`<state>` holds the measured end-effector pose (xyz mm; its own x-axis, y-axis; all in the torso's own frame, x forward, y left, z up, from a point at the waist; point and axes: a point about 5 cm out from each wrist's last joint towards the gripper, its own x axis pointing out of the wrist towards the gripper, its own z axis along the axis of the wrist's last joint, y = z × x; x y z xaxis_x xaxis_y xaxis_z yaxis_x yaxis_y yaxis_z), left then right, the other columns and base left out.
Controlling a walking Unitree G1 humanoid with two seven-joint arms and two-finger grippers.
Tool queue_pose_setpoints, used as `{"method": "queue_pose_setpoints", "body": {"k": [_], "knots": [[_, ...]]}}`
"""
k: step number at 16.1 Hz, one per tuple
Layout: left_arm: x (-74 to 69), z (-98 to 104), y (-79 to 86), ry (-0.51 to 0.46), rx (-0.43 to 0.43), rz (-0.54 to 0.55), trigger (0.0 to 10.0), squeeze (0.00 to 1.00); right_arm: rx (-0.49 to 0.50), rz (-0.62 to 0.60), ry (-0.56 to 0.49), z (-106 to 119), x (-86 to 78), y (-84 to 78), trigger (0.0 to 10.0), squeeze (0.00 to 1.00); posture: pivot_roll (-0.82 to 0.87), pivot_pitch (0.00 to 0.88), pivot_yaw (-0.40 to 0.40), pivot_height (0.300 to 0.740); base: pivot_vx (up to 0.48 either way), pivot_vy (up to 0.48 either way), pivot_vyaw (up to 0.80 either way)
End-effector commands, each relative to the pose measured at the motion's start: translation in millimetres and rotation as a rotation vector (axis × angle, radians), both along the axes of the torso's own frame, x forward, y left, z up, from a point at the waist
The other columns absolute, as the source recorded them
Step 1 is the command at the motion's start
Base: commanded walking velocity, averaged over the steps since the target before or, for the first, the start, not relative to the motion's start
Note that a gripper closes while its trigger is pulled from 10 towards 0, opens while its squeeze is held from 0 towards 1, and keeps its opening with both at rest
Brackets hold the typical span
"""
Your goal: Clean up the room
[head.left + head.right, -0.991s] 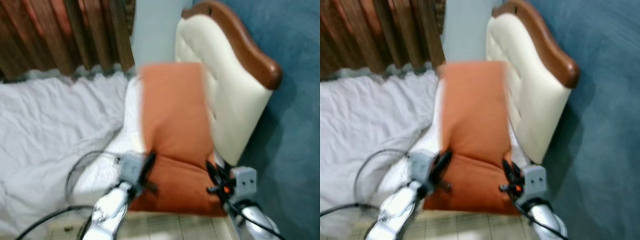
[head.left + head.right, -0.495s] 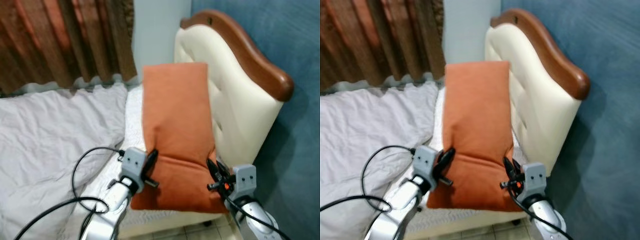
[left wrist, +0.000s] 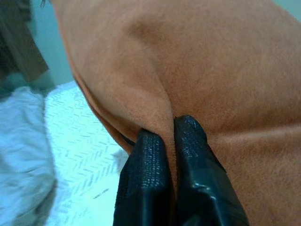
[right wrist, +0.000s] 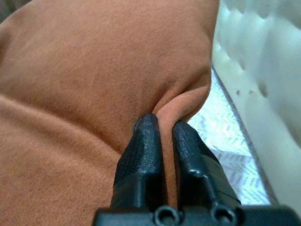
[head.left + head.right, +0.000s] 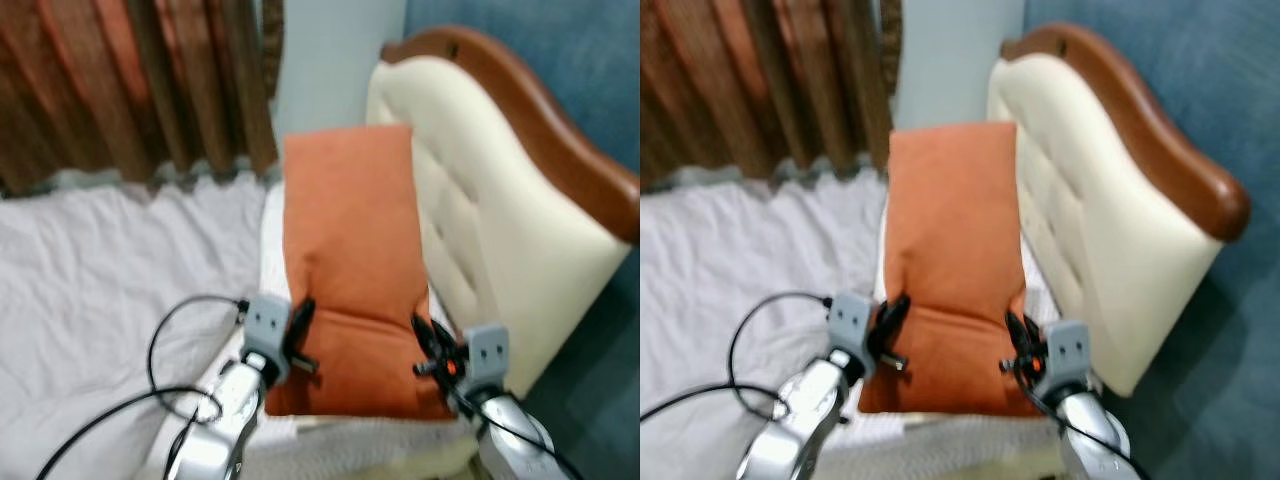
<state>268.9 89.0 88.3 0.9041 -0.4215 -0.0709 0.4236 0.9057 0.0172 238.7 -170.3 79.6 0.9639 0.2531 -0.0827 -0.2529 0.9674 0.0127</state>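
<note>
Both hands: left hand (image 5: 298,340) and right hand (image 5: 428,348) each pinch an edge of the orange pillow (image 5: 350,270).
Pillow: mid-frame, held over the bed (image 5: 110,270) by the headboard (image 5: 470,200).
Left: setting it down.

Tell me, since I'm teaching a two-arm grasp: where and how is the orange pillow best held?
By its two long side edges near the lower end, one gripper coming in from each side. The orange pillow is long, soft and folds, so the left gripper and right gripper each pinching a fold of fabric probably keeps it spread and steady.
</note>
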Motion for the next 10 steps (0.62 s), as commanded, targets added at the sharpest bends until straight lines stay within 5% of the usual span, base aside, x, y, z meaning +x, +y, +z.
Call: {"method": "queue_pose_setpoints", "body": {"k": [1, 5, 10], "knots": [[14.8, 15.5, 42.0, -0.073, 0.021, 0.214, 10.0, 0.0, -0.041, -0.102, 0.011, -1.1, -2.0, -26.5, 10.0, 0.0, -0.08, 0.0, 0.004, 0.74, 0.0, 0.0, 0.0], [15.2, 13.0, 43.9, -0.063, 0.015, 0.237, 10.0, 0.0, -0.045, -0.092, 0.017, -2.8, -2.1, -26.0, 10.0, 0.0, -0.08, 0.0, 0.003, 0.74, 0.0, -0.433, 0.0], [15.8, 8.8, 44.4, -0.046, 0.013, 0.255, 10.0, 0.0, -0.052, -0.086, 0.018, -1.8, -0.7, -27.0, 10.0, 0.0, -0.09, 0.009, -0.001, 0.74, 0.241, -0.412, 0.0]]}}
